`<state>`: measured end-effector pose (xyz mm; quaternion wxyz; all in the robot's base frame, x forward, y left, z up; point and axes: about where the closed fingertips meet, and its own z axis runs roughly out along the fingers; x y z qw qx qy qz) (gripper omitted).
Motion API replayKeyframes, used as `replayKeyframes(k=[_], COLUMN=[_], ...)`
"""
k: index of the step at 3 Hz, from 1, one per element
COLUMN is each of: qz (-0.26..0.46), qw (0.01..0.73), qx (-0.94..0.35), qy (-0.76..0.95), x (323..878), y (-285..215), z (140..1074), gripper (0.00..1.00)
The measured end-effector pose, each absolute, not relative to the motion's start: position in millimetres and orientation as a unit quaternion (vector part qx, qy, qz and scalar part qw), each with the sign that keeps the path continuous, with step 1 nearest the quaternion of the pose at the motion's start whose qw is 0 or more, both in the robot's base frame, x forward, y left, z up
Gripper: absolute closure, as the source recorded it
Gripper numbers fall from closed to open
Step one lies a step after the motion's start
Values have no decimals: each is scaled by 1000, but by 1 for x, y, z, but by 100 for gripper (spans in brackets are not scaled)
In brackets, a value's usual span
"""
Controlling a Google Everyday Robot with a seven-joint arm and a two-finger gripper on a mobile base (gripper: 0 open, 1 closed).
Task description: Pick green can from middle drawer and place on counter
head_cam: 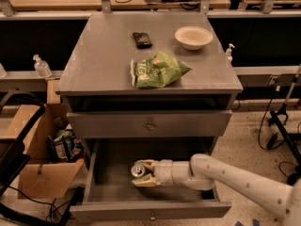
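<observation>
The gripper sits low inside the open middle drawer, its two fingers clasped either side of the green can, whose silver lid shows. Up on the counter lie a green snack bag, a white bowl and a small dark packet.

Arm: smooth off-white tubular shell, widening into a rounded joint; wrist segment: short pale cylinder, matte; claw: two broad, tapered cream-yellow fingers, set inside the middle drawer and closed about the green can.
</observation>
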<state>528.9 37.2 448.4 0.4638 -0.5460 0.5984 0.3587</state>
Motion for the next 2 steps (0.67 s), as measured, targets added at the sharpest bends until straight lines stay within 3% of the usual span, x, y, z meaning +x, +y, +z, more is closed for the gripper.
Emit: replayKeyframes(k=[1, 2], qz=[377, 396], qw=[467, 479], qx=[-525, -497], qy=[603, 605], x=[517, 526], y=[9, -52], z=[512, 642], gripper=[100, 100])
